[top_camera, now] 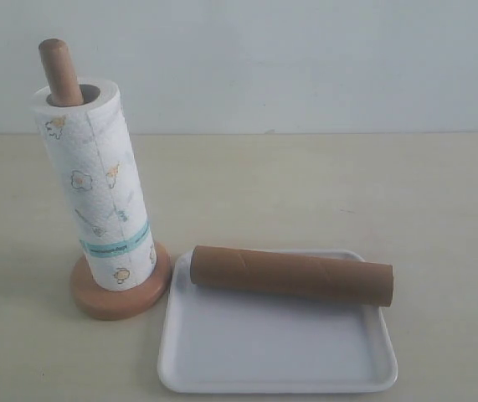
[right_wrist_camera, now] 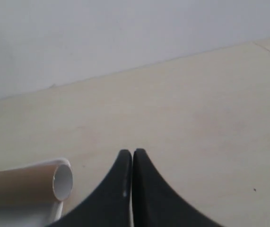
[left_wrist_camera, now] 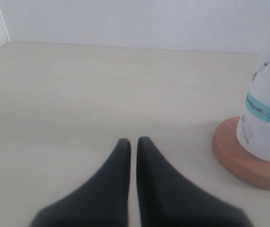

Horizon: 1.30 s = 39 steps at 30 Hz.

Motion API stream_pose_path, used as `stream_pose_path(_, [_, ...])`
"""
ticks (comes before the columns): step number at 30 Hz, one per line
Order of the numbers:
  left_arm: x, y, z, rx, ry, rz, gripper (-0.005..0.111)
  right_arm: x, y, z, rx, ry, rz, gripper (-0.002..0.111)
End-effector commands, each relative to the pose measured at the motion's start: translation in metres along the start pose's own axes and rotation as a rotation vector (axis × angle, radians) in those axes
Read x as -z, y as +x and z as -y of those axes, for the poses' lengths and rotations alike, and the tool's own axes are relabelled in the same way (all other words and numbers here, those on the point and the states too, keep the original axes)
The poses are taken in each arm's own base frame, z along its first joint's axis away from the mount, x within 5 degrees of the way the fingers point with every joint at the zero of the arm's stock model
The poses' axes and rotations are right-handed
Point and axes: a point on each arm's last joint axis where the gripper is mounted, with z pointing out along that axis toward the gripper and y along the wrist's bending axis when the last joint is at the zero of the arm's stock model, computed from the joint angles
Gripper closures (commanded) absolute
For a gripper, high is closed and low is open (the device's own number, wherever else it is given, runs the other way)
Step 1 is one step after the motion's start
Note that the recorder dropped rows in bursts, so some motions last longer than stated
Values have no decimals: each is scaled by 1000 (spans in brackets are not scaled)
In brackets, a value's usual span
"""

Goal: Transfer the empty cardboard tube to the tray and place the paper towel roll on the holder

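Observation:
The paper towel roll (top_camera: 96, 197) stands on the wooden holder (top_camera: 121, 289), whose rod tip (top_camera: 59, 71) pokes out of the core. Across the far side of the white tray (top_camera: 272, 352) lies the empty cardboard tube (top_camera: 293, 275). Neither gripper shows in the exterior view. In the left wrist view my left gripper (left_wrist_camera: 133, 140) is shut and empty over the table, with the holder base (left_wrist_camera: 241, 153) and roll (left_wrist_camera: 267, 118) off to one side. My right gripper (right_wrist_camera: 132, 151) is shut and empty, with the tube's open end (right_wrist_camera: 61, 182) and tray rim (right_wrist_camera: 56, 210) beside it.
A pale beige table (top_camera: 322, 193) runs back to a plain white wall (top_camera: 305, 59). Nothing else stands on it in any view.

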Motion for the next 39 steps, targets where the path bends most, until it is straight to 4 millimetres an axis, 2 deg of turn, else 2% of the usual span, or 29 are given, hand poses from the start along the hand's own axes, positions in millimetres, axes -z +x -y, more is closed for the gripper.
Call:
stream_pose_path(1, [0, 0, 0, -5, -2, 7, 103, 0, 6, 3, 27, 35, -53, 108])
stream_pose_path(13, [0, 0, 0, -5, -2, 7, 103, 0, 8, -3, 144, -35, -66, 108])
stream_pose_path(39, [0, 0, 0, -5, -2, 7, 103, 0, 8, -3, 105, -38, -70, 108])
